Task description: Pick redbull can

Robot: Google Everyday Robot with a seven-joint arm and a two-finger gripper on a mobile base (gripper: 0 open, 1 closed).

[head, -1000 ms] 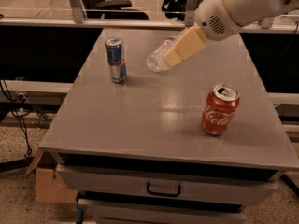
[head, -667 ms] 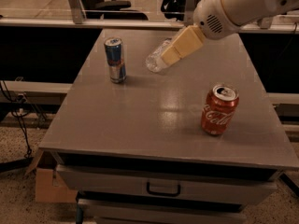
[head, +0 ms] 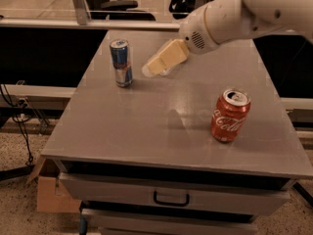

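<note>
Grasp is not yet made: redbull can stands free on the table, gripper hovers near at its three o'clock, its opening impossible to tell.

Dim warm light, soft glare on table (slight blur), gripper pale above its far half

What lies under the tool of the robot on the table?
The tool hangs over the far part of the table, beside the redbull can but apart from it. Beneath it only a pale clear end of something shows; the rest is covered.
</note>
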